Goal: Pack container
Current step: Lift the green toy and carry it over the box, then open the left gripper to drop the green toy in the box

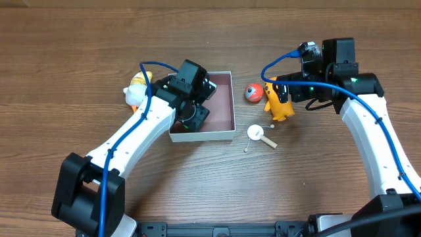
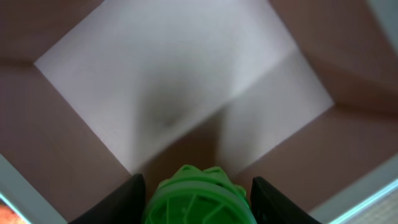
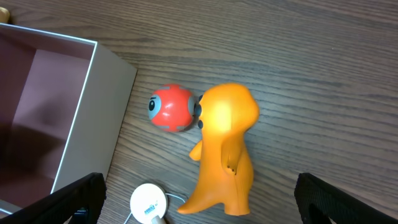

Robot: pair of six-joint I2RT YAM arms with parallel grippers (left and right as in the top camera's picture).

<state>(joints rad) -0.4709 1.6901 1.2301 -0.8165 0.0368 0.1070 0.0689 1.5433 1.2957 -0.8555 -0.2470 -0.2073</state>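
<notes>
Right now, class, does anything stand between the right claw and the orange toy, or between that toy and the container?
Nothing blocks the open right claw above the orange toy. A red ball touches the toy's head on the container side, and the left claw holds a green toy inside the container.

wooden table (image 1: 329, 191) | orange dinosaur figure (image 3: 225, 149) lying on its side, touching red ball (image 3: 171, 107) | white disc on stick (image 1: 255, 132) nearby | yellow-white toy (image 1: 136, 91) well apart | green ridged toy (image 2: 198, 199)
</notes>
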